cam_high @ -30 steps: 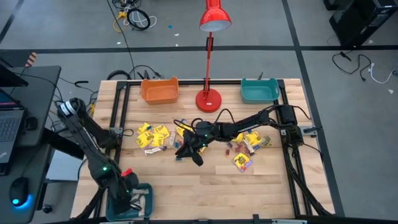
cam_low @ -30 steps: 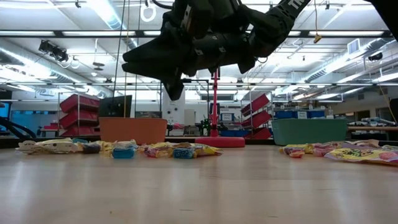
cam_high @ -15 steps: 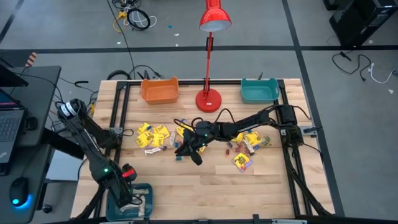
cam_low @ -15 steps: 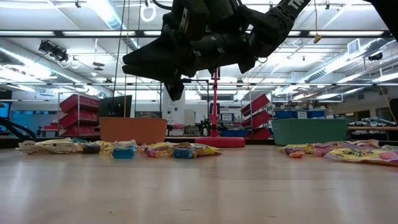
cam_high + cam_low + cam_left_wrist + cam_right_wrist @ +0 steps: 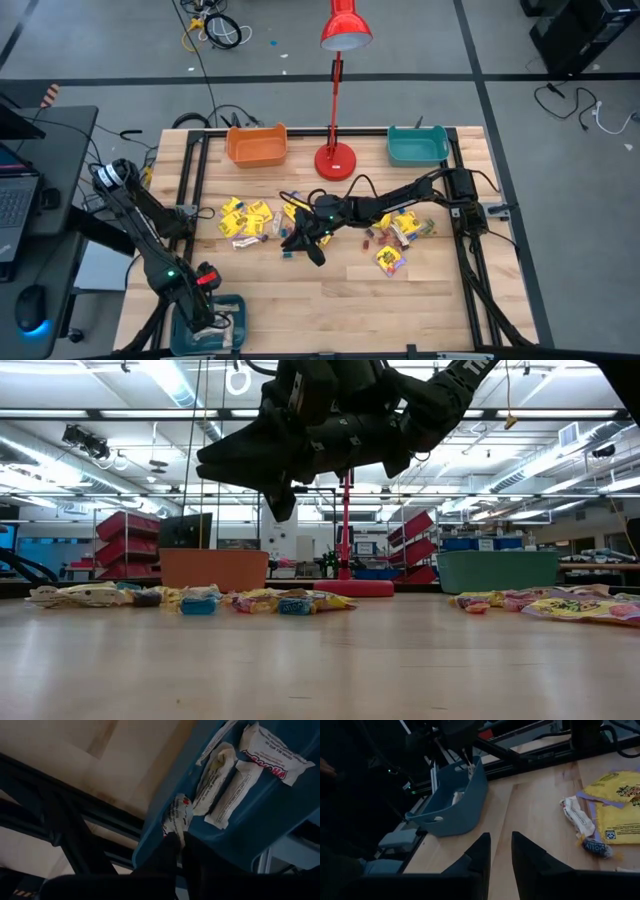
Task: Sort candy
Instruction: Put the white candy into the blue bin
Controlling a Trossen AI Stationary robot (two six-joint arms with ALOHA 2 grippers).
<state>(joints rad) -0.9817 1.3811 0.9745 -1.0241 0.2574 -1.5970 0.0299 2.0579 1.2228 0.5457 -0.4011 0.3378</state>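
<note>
The left hand (image 5: 175, 845) reaches into a blue bin (image 5: 232, 306) at the bench's (image 5: 300, 300) front left corner, its fingers nearly together around a pale wrapped bar (image 5: 177, 815), with four more bars beside it. The right hand (image 5: 300, 243) hangs above mid-bench, fingers slightly apart and holding nothing. The candy (image 5: 247, 219) lies scattered across the middle of the bench.

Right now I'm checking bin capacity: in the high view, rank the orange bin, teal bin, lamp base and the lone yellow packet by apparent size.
1. orange bin and teal bin: alike, not ranked
2. lamp base
3. yellow packet
</note>
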